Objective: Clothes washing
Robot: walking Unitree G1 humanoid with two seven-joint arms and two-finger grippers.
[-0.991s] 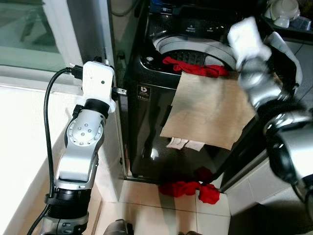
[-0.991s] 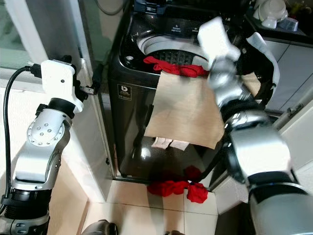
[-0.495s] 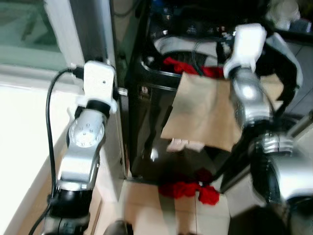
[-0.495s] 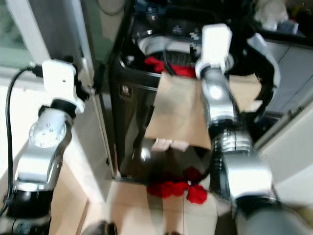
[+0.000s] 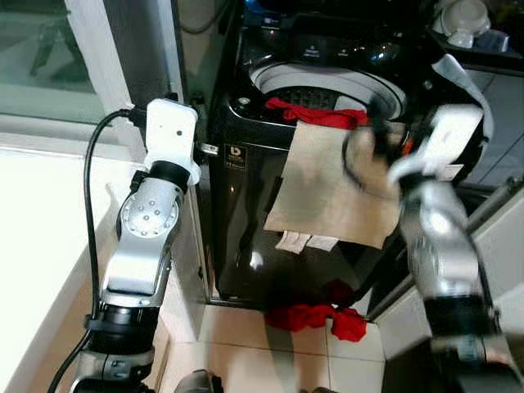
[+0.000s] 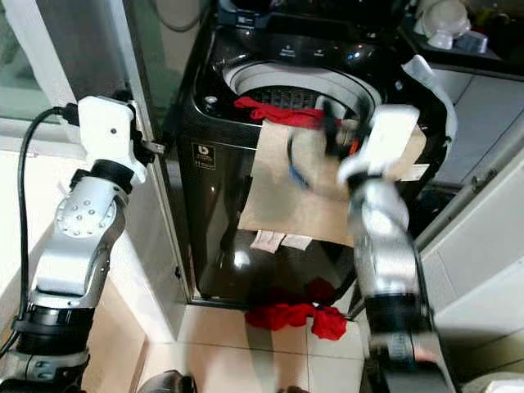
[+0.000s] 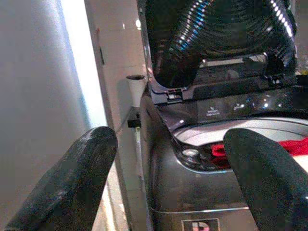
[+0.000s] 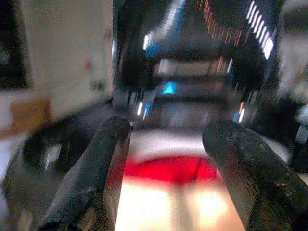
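Your robot stands before the open top-loading washing machine (image 5: 270,164), its lid raised at the back, with the load only partly in: a tan cloth (image 5: 327,184) hangs over the front rim and down the dark front panel, apparently because it was dropped short of the drum, and a red garment (image 5: 315,115) lies across the same rim just above it, half inside. A second red garment (image 5: 315,315) sits on the tiled floor at the machine's foot, likely fallen and waiting to be gathered. Your right hand (image 8: 166,159) is raised in front of the tan cloth, aimed at the drum opening; its two fingers (image 8: 101,168) stand wide apart and hold nothing, the red garment visible between them but not touched. Your left hand (image 7: 168,163) is lifted beside the machine's front corner, near the window frame, fingers likewise spread well apart and empty, touching neither cloth nor machine, seemingly kept clear while the right arm works
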